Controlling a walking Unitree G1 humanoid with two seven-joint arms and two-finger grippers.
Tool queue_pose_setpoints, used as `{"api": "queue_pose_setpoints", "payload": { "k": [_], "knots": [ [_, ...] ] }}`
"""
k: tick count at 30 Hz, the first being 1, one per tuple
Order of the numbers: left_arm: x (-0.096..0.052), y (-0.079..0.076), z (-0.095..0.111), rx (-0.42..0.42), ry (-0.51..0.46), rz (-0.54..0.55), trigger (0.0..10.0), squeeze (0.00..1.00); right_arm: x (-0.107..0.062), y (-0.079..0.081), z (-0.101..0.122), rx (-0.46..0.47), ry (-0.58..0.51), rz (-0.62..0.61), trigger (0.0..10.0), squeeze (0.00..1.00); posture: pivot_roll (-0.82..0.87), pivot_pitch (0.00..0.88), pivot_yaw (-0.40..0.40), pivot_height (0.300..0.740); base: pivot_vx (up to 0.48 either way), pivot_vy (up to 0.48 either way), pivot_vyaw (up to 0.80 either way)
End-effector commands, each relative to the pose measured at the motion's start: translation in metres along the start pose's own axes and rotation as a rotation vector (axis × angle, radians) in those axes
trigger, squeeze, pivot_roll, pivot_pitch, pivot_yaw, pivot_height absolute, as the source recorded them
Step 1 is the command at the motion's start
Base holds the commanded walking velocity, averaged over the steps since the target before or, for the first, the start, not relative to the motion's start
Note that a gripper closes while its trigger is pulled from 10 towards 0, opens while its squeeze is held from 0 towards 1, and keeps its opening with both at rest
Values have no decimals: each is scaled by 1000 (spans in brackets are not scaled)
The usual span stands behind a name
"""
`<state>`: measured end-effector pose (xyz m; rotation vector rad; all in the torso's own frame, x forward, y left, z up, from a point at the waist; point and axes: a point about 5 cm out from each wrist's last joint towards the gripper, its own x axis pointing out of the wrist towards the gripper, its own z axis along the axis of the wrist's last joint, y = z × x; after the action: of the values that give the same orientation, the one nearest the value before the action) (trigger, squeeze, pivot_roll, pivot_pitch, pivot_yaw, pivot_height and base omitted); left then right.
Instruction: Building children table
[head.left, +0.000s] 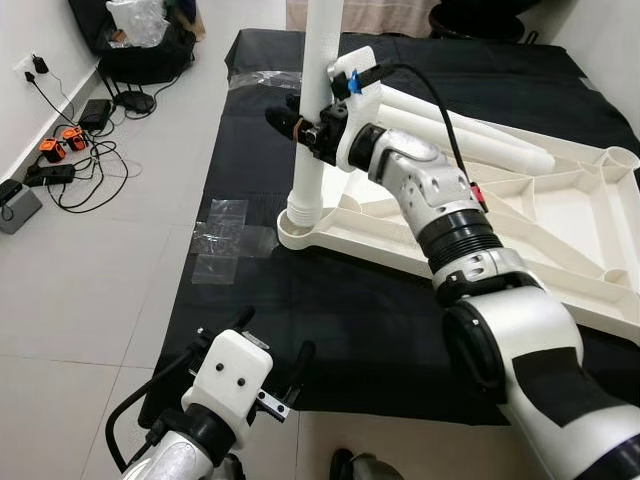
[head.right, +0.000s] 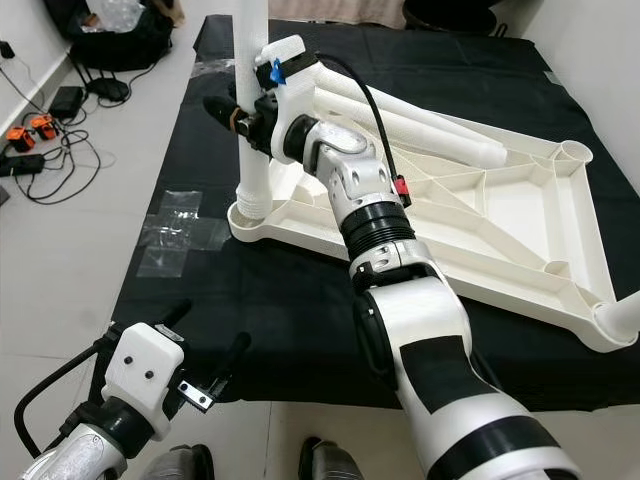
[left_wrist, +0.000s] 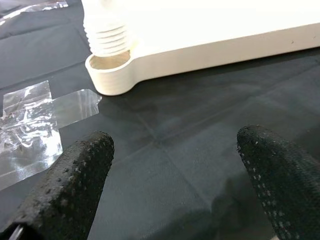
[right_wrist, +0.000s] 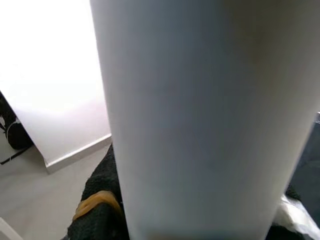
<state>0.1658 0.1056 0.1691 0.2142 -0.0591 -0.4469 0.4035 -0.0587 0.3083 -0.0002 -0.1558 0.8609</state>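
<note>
The white plastic children's tabletop (head.left: 560, 215) is lying upside down on a black cloth (head.left: 330, 300) spread over a table, ribs and corner sockets facing up. A white round plastic table leg (head.left: 315, 110) is standing upright in the near-left corner socket (head.left: 300, 228), its threaded end showing just above the rim. The right claw (head.left: 300, 126) is pinching this leg partway up, black fingers (head.left: 283, 121) pressed against its sides. Another white tubular leg (head.left: 480, 140) is lying across the tabletop behind the arm. The left claw (head.left: 270, 365) is hovering low above the cloth near its front edge, fingers (left_wrist: 75, 180) spread and holding nothing.

The leg looks light, stiff and smooth, so it is likely slipping easily under a twist; gripping firmly at mid-height seems best. Strips of clear tape (head.left: 225, 240) are lying beside the socket, and black cables (head.left: 80, 165) are trailing over the grey tiles.
</note>
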Motion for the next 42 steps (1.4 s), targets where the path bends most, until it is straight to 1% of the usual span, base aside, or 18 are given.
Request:
{"api": "queue_pose_setpoints", "payload": {
  "k": [1,4,8,11,12,13,16,20,21,25,26,28,29,31,33,34,35,42],
  "knots": [
    [-2,0,-5,-1,29,-1,10000,0,-1,0,-5,26,26,5,10000,0,119,234,-102,740,0,0,0],
    [-2,-1,-5,-2,29,-2,10000,0,-1,0,-2,14,22,16,10000,0,123,230,-103,740,0,0,0],
    [-3,-2,-6,-2,30,-6,10000,0,-5,5,7,-5,-32,98,10000,0,124,220,-98,740,0,0,0],
    [-3,-2,-6,-2,30,-6,10000,0,-6,5,9,-7,-45,107,10000,0,124,220,-98,740,0,0,0],
    [-3,-2,-6,-2,30,-7,10000,0,-10,5,22,-7,-123,129,10000,0,125,213,-97,740,0,0,0],
    [-3,-2,-6,-2,30,-7,10000,0,-10,5,22,-7,-123,129,10000,0,125,213,-97,740,0,0,0],
    [-3,-2,-7,0,31,-8,10000,0,-14,4,32,-6,-183,137,10000,0,126,211,-95,740,0,0,0],
    [-2,-2,-7,0,30,-9,10000,0,-15,4,34,-13,-193,142,10000,0,125,208,-94,740,0,0,0],
    [-2,-2,-6,1,28,-11,10000,0,-17,4,32,-32,-186,147,10000,0,125,207,-93,740,0,0,0],
    [-2,-2,-6,2,27,-12,10000,0,-17,4,31,-35,-181,149,10000,0,125,207,-93,740,0,0,0],
    [-2,-1,-6,1,26,-12,10000,0,-17,5,25,-37,-162,150,10000,0,125,207,-93,740,0,0,0],
    [-2,-1,-6,0,26,-12,10000,0,-17,5,24,-38,-158,150,10000,0,125,207,-93,740,0,0,0],
    [-1,-1,-6,0,25,-12,10000,0,-17,5,18,-31,-139,148,10000,0,127,216,-95,740,0,0,0],
    [-1,-1,-6,0,25,-12,10000,0,-17,5,18,-31,-139,148,10000,0,127,216,-95,740,0,0,0],
    [-1,-1,-6,0,26,-12,10000,0,-17,7,6,-12,-112,165,10000,0,127,216,-95,740,0,0,0],
    [-1,-1,-6,0,26,-12,10000,0,-17,7,6,-12,-112,165,10000,0,127,216,-95,740,0,0,0],
    [-1,-1,-6,0,27,-11,10000,0,-17,9,0,-7,-98,172,10000,0,126,221,-95,740,0,0,0],
    [-2,-1,-6,1,29,-9,10000,0,-17,14,-8,-4,-81,187,10000,0,127,221,-95,740,0,0,0]
  ]
}}
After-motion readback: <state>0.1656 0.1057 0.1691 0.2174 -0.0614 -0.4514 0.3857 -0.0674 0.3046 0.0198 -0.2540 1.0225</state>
